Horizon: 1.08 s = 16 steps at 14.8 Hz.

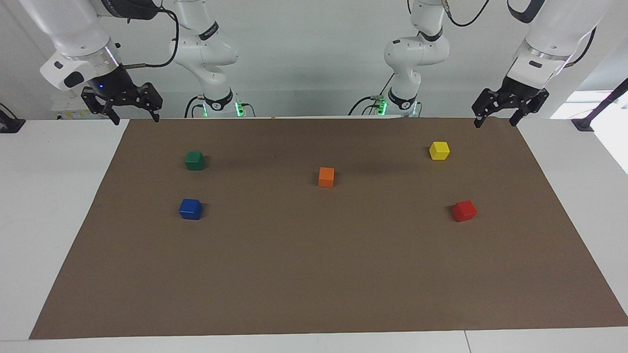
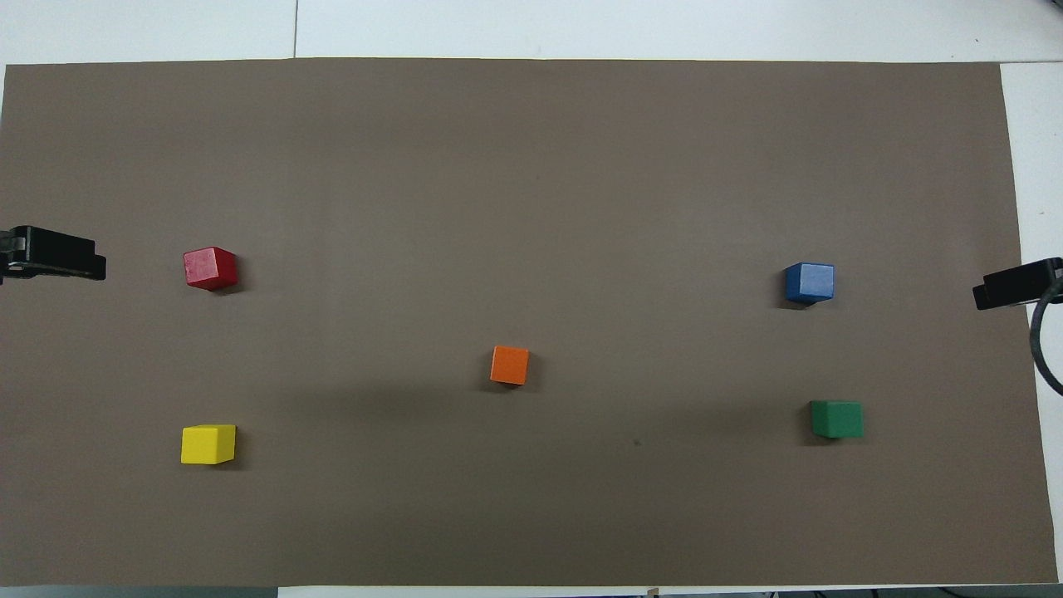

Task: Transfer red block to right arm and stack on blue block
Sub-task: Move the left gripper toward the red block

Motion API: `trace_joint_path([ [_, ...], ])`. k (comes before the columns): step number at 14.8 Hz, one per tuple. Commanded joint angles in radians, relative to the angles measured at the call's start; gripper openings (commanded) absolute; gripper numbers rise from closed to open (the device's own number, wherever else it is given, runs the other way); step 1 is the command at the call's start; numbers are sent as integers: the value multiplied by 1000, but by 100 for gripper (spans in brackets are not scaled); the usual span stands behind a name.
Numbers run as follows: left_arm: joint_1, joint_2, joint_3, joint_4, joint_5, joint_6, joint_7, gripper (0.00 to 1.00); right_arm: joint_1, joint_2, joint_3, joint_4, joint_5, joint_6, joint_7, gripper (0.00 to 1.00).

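Glossy red block (image 1: 464,211) and blue block (image 1: 190,209) lie apart; both claws spread, seemingly empty.

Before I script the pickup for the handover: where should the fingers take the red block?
Come straight down with the left gripper and close on two opposite side faces of the red block. It sits flat on the brown mat, slightly turned, so rotate the fingers to match. No neighbour crowds it.

Facing view: high camera across the table, looking back at both arm bases, whole brown mat (image 1: 314,274) in frame. Overhead view: steep look-down from the robots' end (half a turn from the other). Shared: the mat and five cubes, e.g. orange cube (image 1: 326,177).
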<state>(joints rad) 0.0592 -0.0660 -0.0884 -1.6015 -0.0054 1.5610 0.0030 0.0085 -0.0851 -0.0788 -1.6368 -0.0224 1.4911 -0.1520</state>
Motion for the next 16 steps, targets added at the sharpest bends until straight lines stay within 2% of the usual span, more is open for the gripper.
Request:
trace_joint_path([
  [1, -12, -8, 13, 2, -12, -25, -5, 100, -5, -4, -1, 5, 18, -14, 8, 100],
  [6, 0, -14, 13, -9, -12, -6, -50, 100, -7, -4, -1, 3, 18, -12, 9, 100],
  [8, 33, -55, 13, -111, -10, 119, -94, 100, -7, -4, -1, 3, 18, -12, 9, 100],
  [10, 53, -75, 13, -231, -10, 232, -28, 100, -8, -4, -1, 3, 18, -14, 6, 100],
  [13, 77, -26, 13, -306, -10, 354, 17, 100, -7, -4, -1, 3, 18, -14, 9, 100],
  [16, 79, 95, 15, -325, -7, 477, 12, 100, -7, -5, -1, -3, 19, -12, 8, 100],
])
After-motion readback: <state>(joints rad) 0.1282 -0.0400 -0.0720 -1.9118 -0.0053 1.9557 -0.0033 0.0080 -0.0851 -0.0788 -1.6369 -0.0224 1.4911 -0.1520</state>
